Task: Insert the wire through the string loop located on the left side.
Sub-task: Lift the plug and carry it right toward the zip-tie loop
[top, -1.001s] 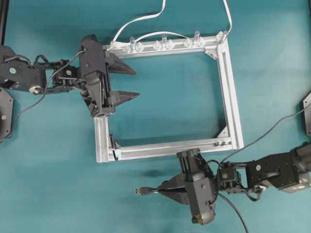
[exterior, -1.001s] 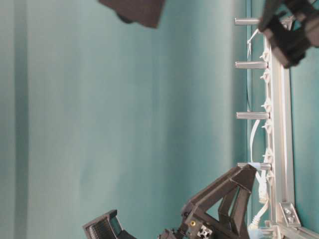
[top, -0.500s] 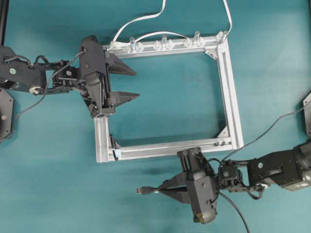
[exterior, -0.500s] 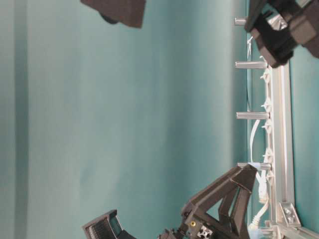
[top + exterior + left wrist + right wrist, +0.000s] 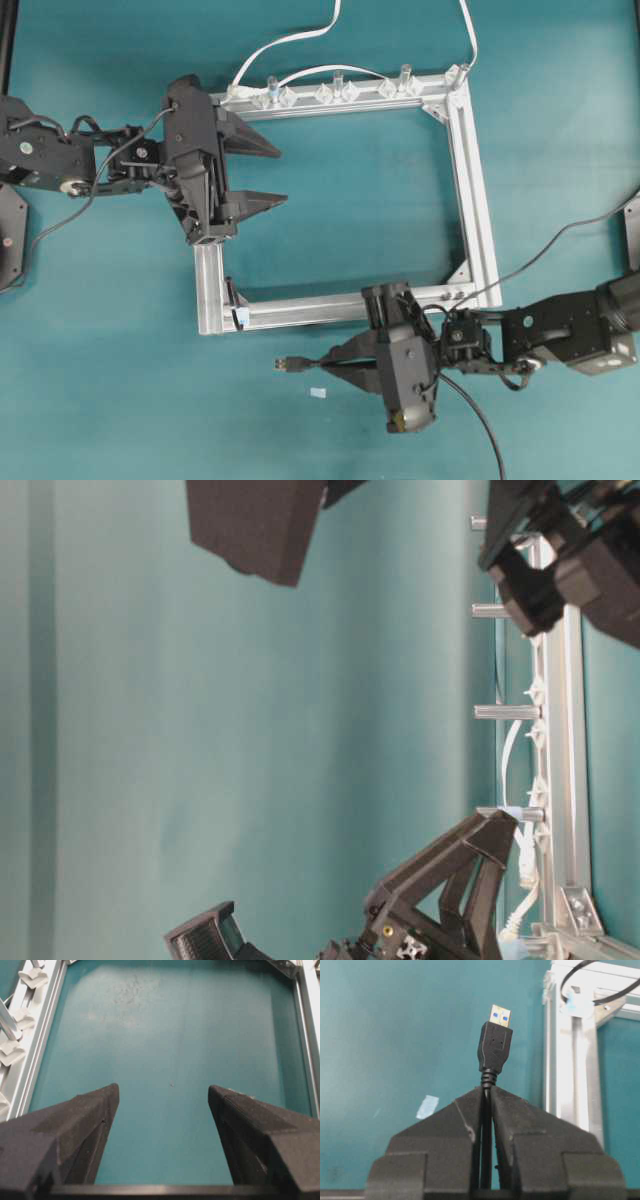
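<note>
My right gripper (image 5: 335,365) (image 5: 487,1091) is shut on the wire, a thin black cable. Its black plug (image 5: 290,364) (image 5: 495,1042) sticks out past the fingertips with the metal tip pointing left, just below the near rail of the silver frame (image 5: 470,180). The string loop (image 5: 232,298) (image 5: 566,982) stands at the frame's near-left corner above a pale blue tag (image 5: 572,1002), to the upper left of the plug and apart from it. My left gripper (image 5: 280,175) (image 5: 162,1092) hangs open over the frame's left rail, with only teal table between its fingers.
White cables (image 5: 290,40) run to the far rail, which carries clear clips (image 5: 335,93) and short upright posts (image 5: 505,712). A small pale scrap (image 5: 318,392) (image 5: 427,1106) lies on the table under the right gripper. The inside of the frame is bare teal surface.
The right gripper has carried the wire up toward the frame's near rail and slightly left, uncovering the pale scrap. The left gripper has hardly moved.
</note>
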`<state>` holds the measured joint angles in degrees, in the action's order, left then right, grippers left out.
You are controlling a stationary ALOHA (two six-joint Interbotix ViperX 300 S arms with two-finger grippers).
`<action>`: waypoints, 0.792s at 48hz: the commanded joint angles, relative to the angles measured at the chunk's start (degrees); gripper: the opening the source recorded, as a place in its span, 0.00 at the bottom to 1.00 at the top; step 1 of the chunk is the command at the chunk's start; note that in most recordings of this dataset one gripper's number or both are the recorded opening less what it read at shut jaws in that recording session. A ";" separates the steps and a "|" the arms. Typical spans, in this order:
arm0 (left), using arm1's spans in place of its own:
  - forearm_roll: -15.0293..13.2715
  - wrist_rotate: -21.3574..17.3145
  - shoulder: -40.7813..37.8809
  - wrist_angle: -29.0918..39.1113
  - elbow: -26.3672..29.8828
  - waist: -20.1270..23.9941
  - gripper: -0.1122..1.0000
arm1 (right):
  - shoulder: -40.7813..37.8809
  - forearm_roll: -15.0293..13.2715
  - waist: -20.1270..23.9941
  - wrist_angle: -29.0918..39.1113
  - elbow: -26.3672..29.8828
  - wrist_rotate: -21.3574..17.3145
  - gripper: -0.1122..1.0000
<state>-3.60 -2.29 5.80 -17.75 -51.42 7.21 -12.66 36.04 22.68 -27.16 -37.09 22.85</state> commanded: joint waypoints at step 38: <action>0.18 -0.09 1.23 -0.18 0.88 -0.26 0.79 | 6.42 -1.23 -7.21 4.13 -2.11 8.96 0.16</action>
<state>-3.60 -2.29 5.80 -17.67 -51.42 7.21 -8.35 35.60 15.73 -22.85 -39.64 31.73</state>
